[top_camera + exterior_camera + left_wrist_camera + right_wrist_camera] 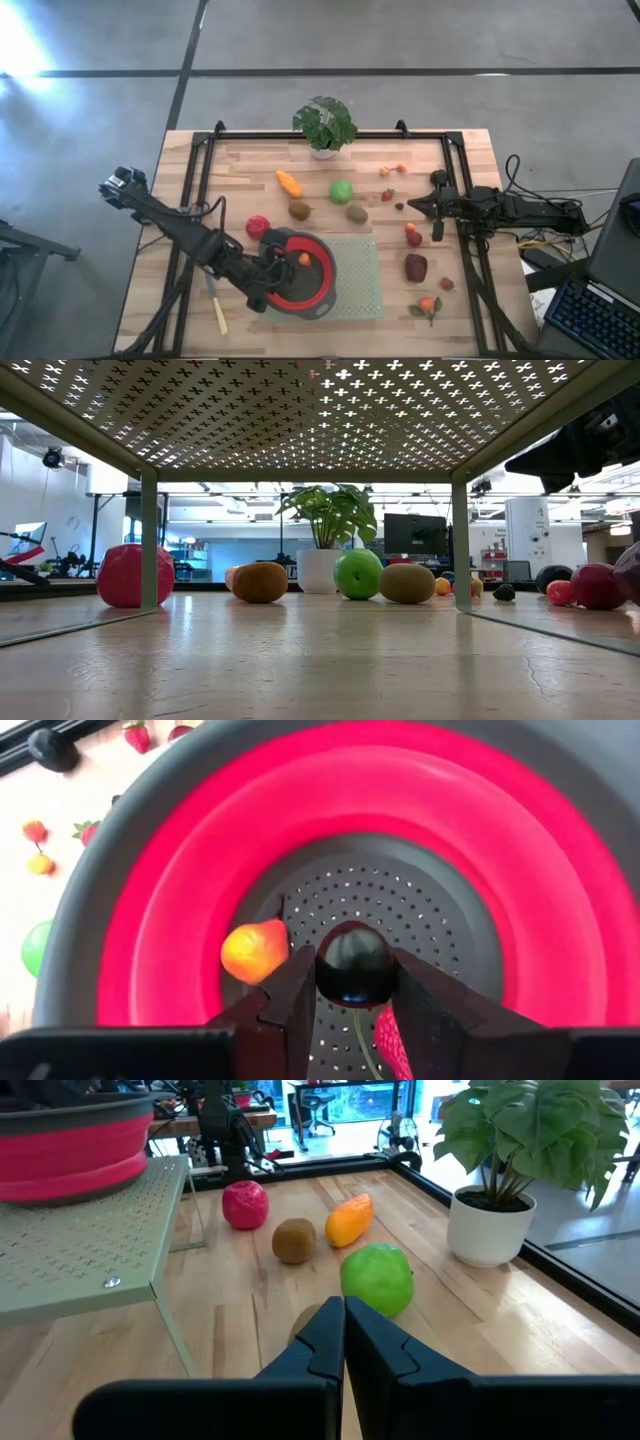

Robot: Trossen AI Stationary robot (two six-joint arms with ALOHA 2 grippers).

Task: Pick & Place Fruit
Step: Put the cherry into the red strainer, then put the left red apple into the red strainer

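Held dark fruit (354, 963) in L gripper (345, 995) over colander (322, 290), beside pear (254, 950) inside. Best released low, centred. R gripper (344, 1330) shut, empty, right of colander.

A bowl (322, 290) is set on a rack (362, 290); fruit (341, 191) is scattered behind it, before a plant (325, 123).

Dark round fruit (354, 963) pinched over bowl (150, 910); others scattered.

Pale planked wood table (250, 165), perforated matt green metal rack (70, 1260), glossy red-and-grey plastic colander (150, 890).
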